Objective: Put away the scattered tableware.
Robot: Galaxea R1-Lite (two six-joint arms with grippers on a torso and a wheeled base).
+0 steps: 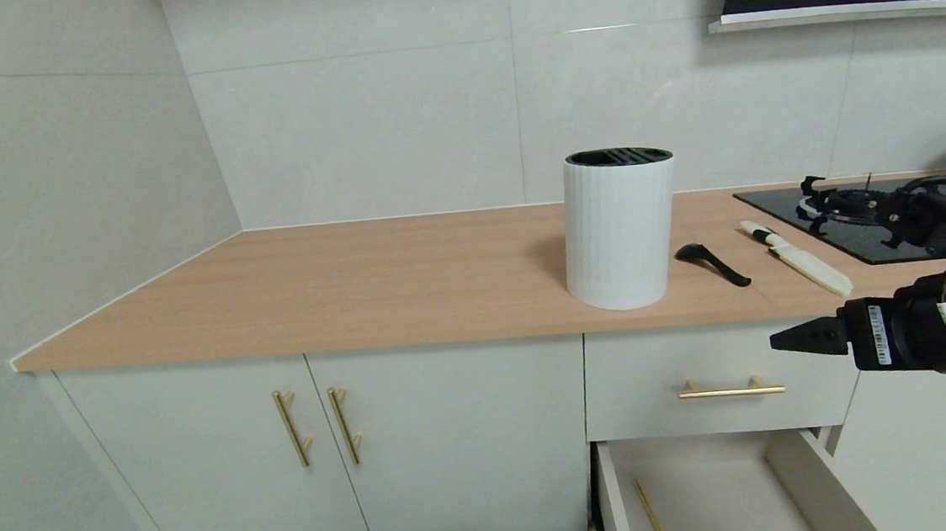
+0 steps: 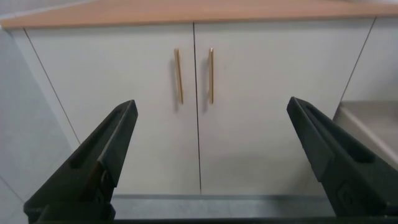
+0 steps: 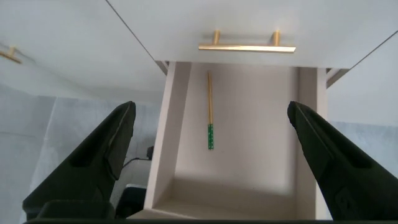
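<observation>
Three pieces of tableware sit on the wooden tabletop [image 1: 356,283]. One white ribbed utensil holder [image 1: 621,233] with a black slotted top stands upright, and one black ladle [image 1: 711,264] lies just beside it. One white-bladed knife [image 1: 795,258] lies between the ladle and the gas hob [image 1: 849,215], which is partly hidden by the right arm.

Below, one drawer [image 1: 811,479] is pulled open under a closed one with a gold bar handle [image 1: 731,390]. Inside lies a wooden chopstick [image 3: 209,99] with a green band; whether it is one stick or a pair is hard to tell.

The right end effector [image 3: 208,168] hangs over the open drawer, fingers spread wide and holding nothing. The left end effector [image 2: 211,162], equally wide and empty, faces two cabinet doors [image 2: 124,106] with two gold handles [image 2: 178,76]. The drawer's front is cut off at the head view's lower edge.
</observation>
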